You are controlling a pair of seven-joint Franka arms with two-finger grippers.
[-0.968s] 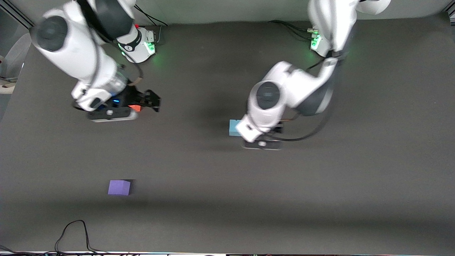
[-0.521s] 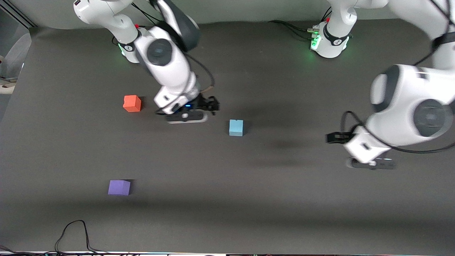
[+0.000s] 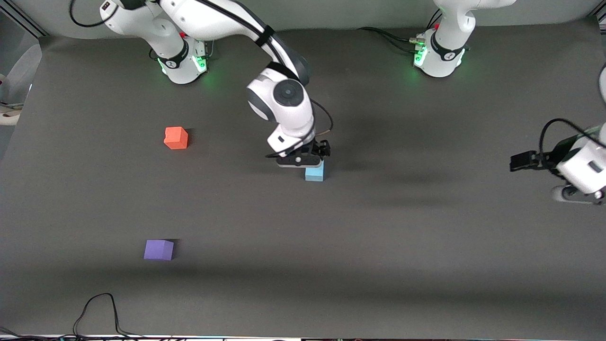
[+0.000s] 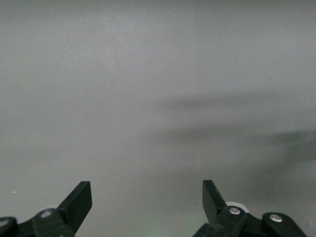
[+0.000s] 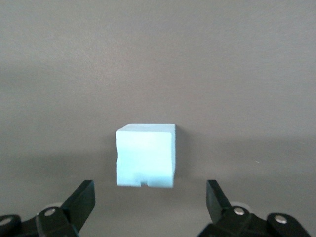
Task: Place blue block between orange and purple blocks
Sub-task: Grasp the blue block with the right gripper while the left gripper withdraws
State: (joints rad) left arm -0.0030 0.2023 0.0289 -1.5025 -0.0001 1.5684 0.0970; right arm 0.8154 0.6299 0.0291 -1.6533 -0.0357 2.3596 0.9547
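Observation:
The light blue block (image 3: 314,174) sits on the dark table near the middle. My right gripper (image 3: 312,158) hovers just over it, open and empty. In the right wrist view the blue block (image 5: 146,155) lies just ahead of the open right gripper (image 5: 149,192), notch toward the camera, not between the fingers. The orange block (image 3: 175,138) sits toward the right arm's end. The purple block (image 3: 158,249) sits nearer the front camera than the orange one. My left gripper (image 3: 518,162) is open and empty at the left arm's end; its wrist view shows the open gripper (image 4: 146,190) over bare table.
A black cable (image 3: 99,308) loops along the table's front edge. The two arm bases (image 3: 182,61) (image 3: 438,54) stand along the table's back edge. The dark mat (image 3: 303,265) covers the whole table.
My right arm has swung from over the orange block across to over the blue block. My left arm has pulled away from the blue block to its own end of the table.

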